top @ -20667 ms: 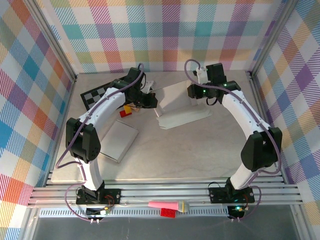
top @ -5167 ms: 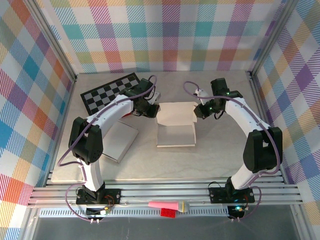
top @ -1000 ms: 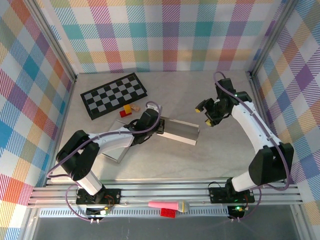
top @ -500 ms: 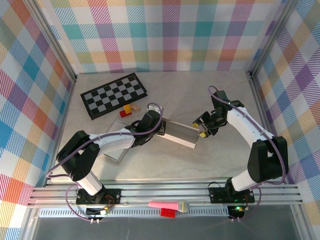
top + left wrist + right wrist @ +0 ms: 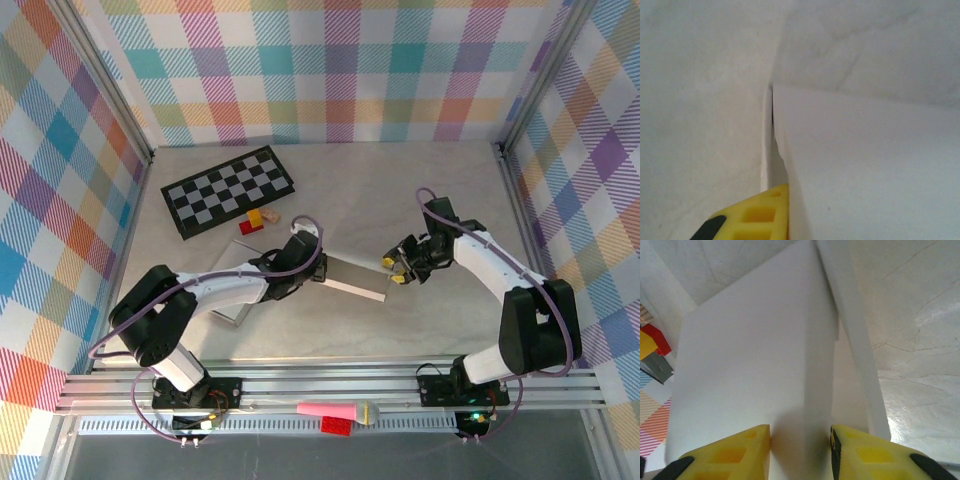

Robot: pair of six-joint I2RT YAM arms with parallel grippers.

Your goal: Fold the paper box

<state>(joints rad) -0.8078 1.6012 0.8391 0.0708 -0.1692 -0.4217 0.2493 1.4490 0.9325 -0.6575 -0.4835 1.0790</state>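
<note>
Grey tabletop [image 5: 400, 190]: right hand [image 5: 393, 268] reaches flattened white paper box [image 5: 352, 278].
Newly arrived, it is part open at the 3 o'clock end; left hand [image 5: 314, 270] grip unclear. Two-handed folding can resume.

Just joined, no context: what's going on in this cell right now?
Two arms are folding a white paper box that lies in the middle of the table. The right gripper has its fingers part open at the box's right end. The left gripper is at the left end with one finger against the paper; its grip cannot be told. The box looks low and flattish, not yet a finished shape.
</note>
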